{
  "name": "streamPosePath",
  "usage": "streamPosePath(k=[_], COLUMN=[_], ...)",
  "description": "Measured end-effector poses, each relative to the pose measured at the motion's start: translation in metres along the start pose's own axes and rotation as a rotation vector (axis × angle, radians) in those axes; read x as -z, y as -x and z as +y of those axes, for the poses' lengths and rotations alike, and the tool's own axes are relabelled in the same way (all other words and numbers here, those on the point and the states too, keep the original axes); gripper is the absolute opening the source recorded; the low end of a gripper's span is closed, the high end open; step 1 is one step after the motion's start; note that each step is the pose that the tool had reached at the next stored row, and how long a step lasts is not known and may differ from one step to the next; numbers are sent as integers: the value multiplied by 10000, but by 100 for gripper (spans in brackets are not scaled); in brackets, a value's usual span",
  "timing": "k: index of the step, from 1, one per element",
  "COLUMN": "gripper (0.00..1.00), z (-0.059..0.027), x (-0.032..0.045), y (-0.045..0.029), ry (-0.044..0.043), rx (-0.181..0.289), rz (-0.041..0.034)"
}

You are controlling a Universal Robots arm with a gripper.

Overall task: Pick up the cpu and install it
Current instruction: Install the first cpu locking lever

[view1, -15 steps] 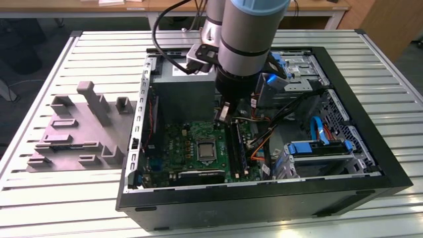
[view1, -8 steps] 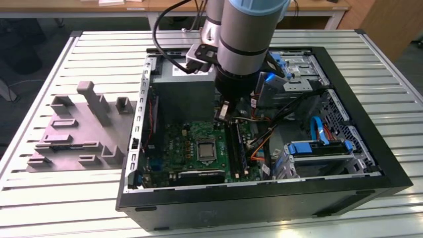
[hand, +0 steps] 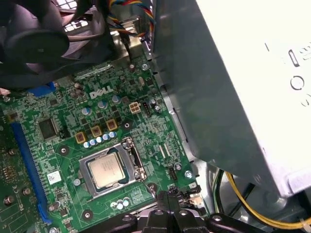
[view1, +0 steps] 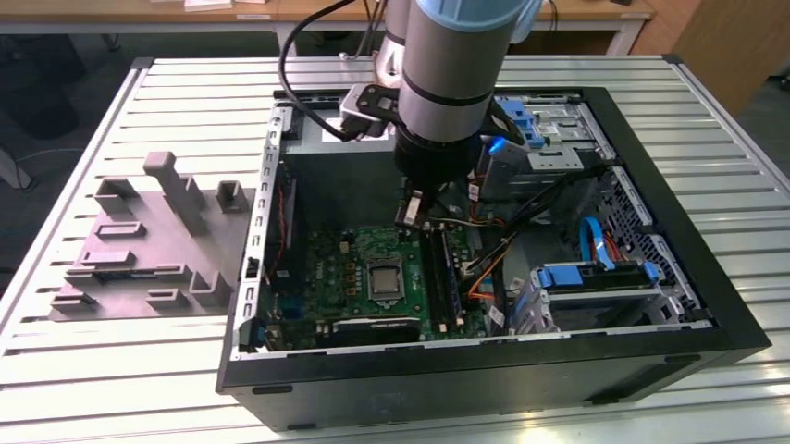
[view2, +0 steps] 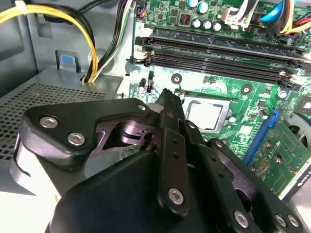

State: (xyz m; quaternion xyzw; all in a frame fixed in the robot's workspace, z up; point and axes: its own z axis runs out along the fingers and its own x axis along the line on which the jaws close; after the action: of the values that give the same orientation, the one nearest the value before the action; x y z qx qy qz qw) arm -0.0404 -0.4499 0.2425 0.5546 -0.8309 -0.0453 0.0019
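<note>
Gripper: the gripper hangs over the motherboard inside the open computer case, its fingers drawn together to a narrow tip with nothing between them. In the second wrist view that tip lies just beside the socket, not over it. In the first wrist view the tip sits near the socket's edge, which suggests the arm is clear of the chip rather than pressing on it.

Cpu: the cpu lies flat in the socket, silvery top up, square to the frame and apart from the gripper. It also shows in the second wrist view as a pale square past the fingertip. In the exterior view it is the small grey square on the board, below the arm. Lying level in its seat, it appears already installed.

Socket: the metal-framed socket surrounds the chip on all sides; its frame appears closed down around it, though I cannot tell whether the lever is latched.

Motherboard: the green motherboard lies flat on the case floor, so the socket faces up toward the arm.

Memory slots: long black memory slots run beyond the socket, untouched.

Case: the black computer case lies on its side with the panel off, giving the arm access from above.

Tray: the grey tray with upright blocks rests on the slatted table, beside the case on the exterior view's left, well apart from the gripper.
</note>
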Motion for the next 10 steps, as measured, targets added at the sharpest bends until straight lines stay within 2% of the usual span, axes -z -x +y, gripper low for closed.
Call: streamPosePath(k=[4,10], gripper=[11,11], z=[-2,-34], x=[1,5], y=[-26,-113], ry=[5,-2], rx=[149,240], rz=[15,17])
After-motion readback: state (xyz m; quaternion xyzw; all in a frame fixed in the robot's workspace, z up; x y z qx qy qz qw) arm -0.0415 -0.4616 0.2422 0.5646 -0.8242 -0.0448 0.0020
